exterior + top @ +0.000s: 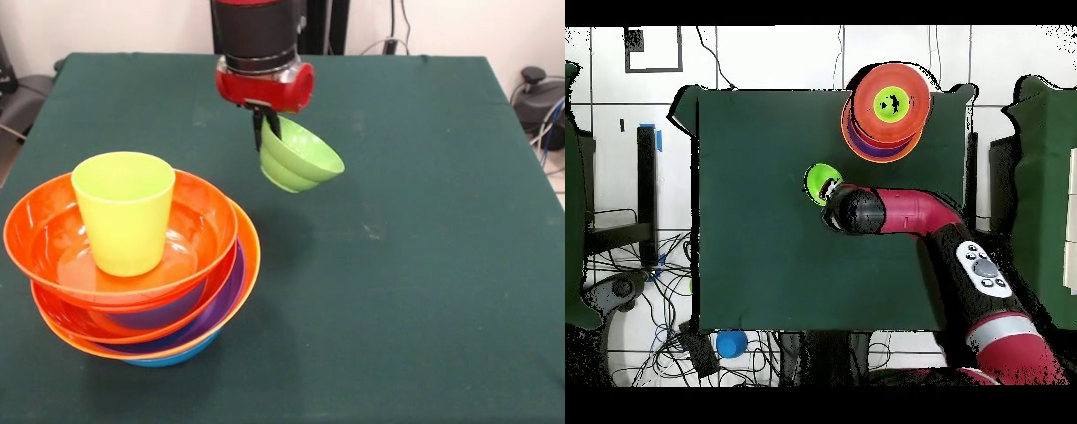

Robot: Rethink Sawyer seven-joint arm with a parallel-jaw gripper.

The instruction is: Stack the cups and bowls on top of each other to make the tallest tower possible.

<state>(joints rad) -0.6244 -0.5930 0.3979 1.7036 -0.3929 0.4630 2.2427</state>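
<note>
The gripper [267,124] pinches the rim of the small lime-green bowl [300,157], fingers closed on the bowl's near edge, so the bowl hangs tilted off the table, mouth facing up and to the side. In the overhead view the same bowl [821,183] sits just off the end of the arm [905,213], over bare green table [415,265].

The tower [132,291] stands at the table's corner, well apart from the carried bowl: nested bowls with blue at the bottom, then orange, purple and red-orange rims, and a big orange bowl [53,238] on top. The lime-green tumbler [124,212] stands upright inside that top bowl. The stack looks slightly offset, upper bowls shifted to one side.

Step in hand appears to be the carry phase: small bowl lifted, not yet placed. Next move likely calls for travelling across to the tower, rising above the tumbler's rim, levelling the bowl, then setting it on or over the tumbler. Risk: a rim-only pinch leaves the bowl tilted, so it may land crooked or knock the tumbler.
</note>
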